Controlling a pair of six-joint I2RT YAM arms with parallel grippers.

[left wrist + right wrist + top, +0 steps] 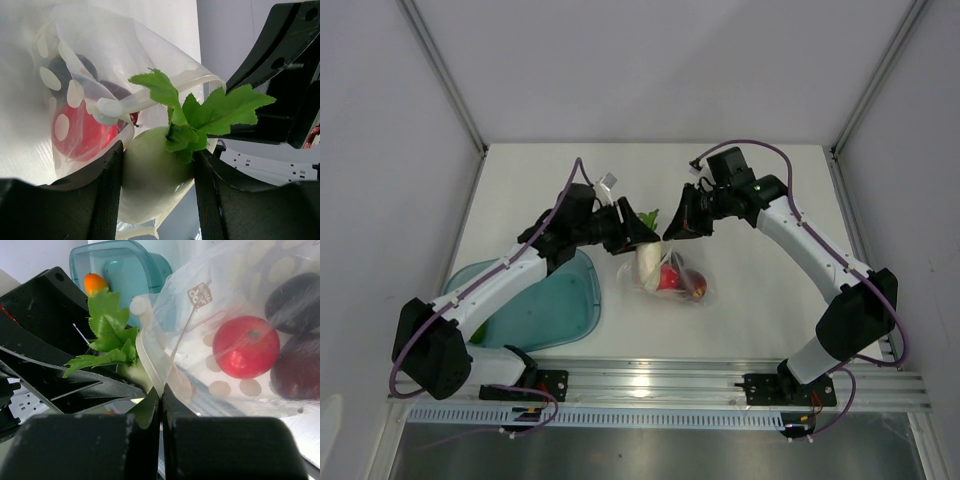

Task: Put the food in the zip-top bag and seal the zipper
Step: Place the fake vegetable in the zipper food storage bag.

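The clear zip-top bag (682, 280) lies mid-table and holds a red fruit (246, 346) and dark maroon pieces (295, 295). My left gripper (157, 165) is shut on the white oblong piece (150, 175), a radish with green leaves (200, 115), at the bag's mouth; in the top view it (640, 236) is just above the bag. My right gripper (161, 399) is shut on the bag's mouth edge with the zipper strip (150, 357), holding it up; in the top view it (676, 230) is at the bag's upper right. The white slider (107, 111) sits on the zipper.
A teal translucent tray (535, 305) lies at the left under my left arm, with an orange bit (93, 283) showing near it in the right wrist view. A metal rail (720, 385) runs along the near edge. Walls enclose the table.
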